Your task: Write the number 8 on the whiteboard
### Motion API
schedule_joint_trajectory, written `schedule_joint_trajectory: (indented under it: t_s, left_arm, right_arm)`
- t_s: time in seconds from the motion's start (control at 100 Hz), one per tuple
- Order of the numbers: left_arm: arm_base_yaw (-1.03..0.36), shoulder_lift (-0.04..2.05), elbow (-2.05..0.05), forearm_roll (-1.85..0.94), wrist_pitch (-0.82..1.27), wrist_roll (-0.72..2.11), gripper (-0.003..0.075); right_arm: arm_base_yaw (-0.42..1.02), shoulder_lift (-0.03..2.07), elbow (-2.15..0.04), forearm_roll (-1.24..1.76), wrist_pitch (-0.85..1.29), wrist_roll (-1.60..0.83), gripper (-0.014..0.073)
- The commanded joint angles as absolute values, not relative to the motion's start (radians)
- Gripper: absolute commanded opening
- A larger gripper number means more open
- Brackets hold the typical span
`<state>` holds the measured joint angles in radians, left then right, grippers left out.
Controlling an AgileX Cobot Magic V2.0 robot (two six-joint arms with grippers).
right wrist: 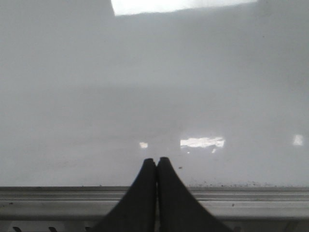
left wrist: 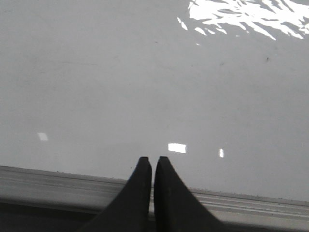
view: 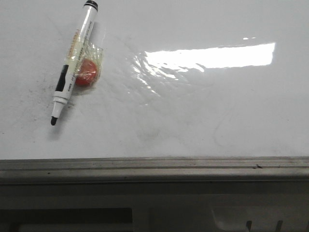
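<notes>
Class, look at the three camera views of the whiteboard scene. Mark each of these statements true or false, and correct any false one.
1. A marker lies on the whiteboard with its cap off. True; its dark tip is bare.
2. A clear black 8 is already drawn on the board. False; only faint grey smudges show, no marker line.
3. The left gripper holds the marker. False; its fingers are closed on nothing, near the board's rim.
4. A small red object in clear wrapping lies right beside the marker. True.
5. The right gripper is wide open. False; its fingers are pressed together.
</notes>
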<state>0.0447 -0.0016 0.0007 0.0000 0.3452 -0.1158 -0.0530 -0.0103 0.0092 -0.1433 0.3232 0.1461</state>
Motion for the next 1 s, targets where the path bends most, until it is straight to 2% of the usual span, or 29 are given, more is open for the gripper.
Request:
schedule_joint_trajectory:
  t_s: [0.0,0.42,0.99]
  left_arm:
    - [0.047,-0.034,0.028,0.018,0.282,-0.120,-0.0020]
    - [0.045,-0.034,0.034,0.027,0.066,-0.120,-0.0020]
    - [0.046,-0.032,0.034,0.027,0.057,-0.120,-0.0020]
  right_arm:
    - [-0.052,-0.031,0.023,-0.143,0.267,0.140,-0.0063]
    - [-0.052,-0.031,0.023,-0.143,0.267,0.140,-0.0063]
    - [-0.052,-0.031,0.023,-0.144,0.201,0.140,-0.0063]
